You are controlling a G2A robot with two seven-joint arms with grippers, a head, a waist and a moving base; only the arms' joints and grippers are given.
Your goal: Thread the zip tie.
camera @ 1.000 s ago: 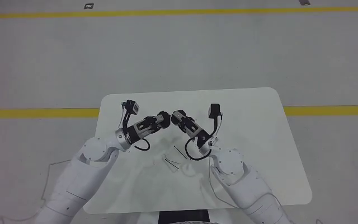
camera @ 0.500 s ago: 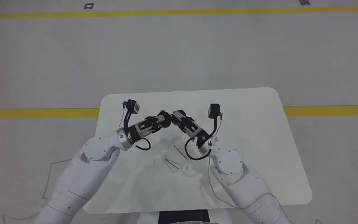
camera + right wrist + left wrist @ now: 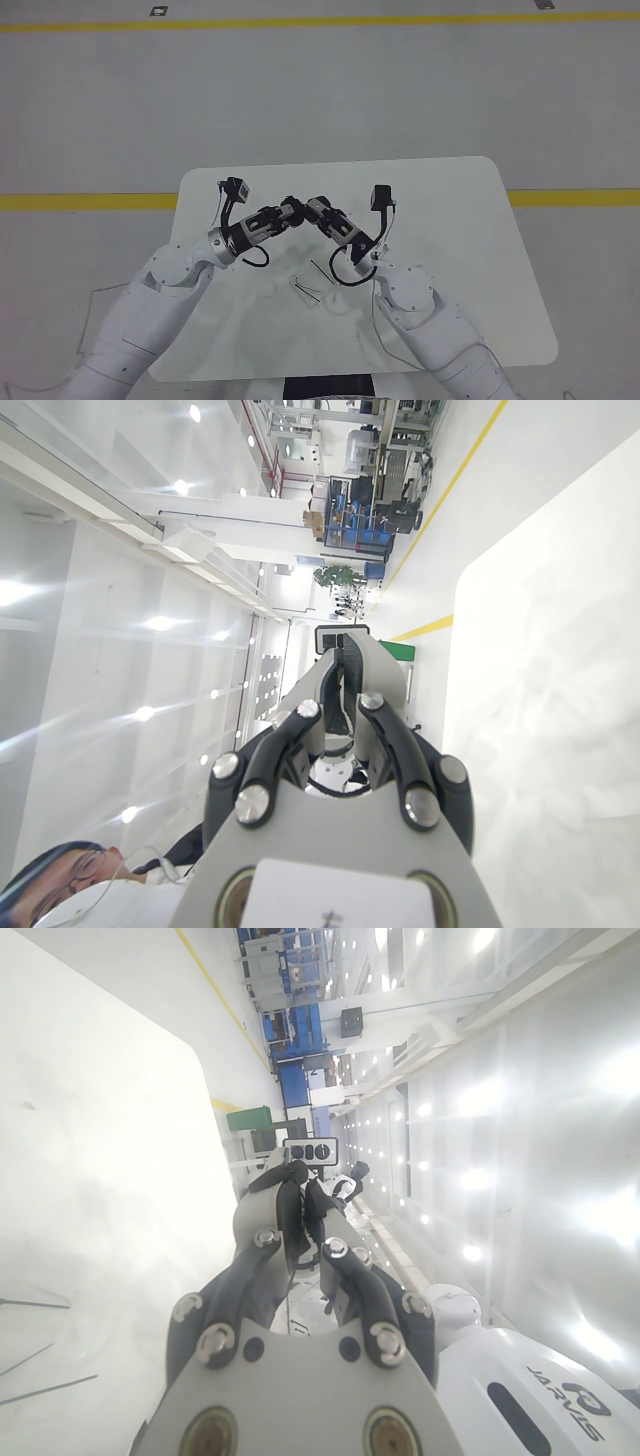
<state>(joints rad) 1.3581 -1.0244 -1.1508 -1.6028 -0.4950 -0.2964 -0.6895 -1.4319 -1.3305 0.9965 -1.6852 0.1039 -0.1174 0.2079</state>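
Top view, claws: the left claw [image 3: 290, 210] and right claw [image 3: 314, 207] meet tip to tip above the middle of the tabletop [image 3: 450, 200], and both are clenched.
Top view, zip ties: loose zip ties [image 3: 306, 289] lie flat on the tabletop at 6 o'clock from the claws, apart from them.
Top view, handling: judged light, thin, springy and slick. Grip one close behind the tail tip and one beside the head, so the free end cannot bow.
Top view, hidden: whether a tie spans the tips is too small to tell.
Left wrist view, claw: the left claw [image 3: 299, 1188] has its pads nearly together. The dark mass at the tips cannot be identified.
Left wrist view, zip ties: thin dark zip ties [image 3: 35, 1304] rest on the tabletop [image 3: 100, 1128].
Right wrist view, claw: the right claw [image 3: 345, 650] is clenched. Anything between its pads is hidden edge-on.
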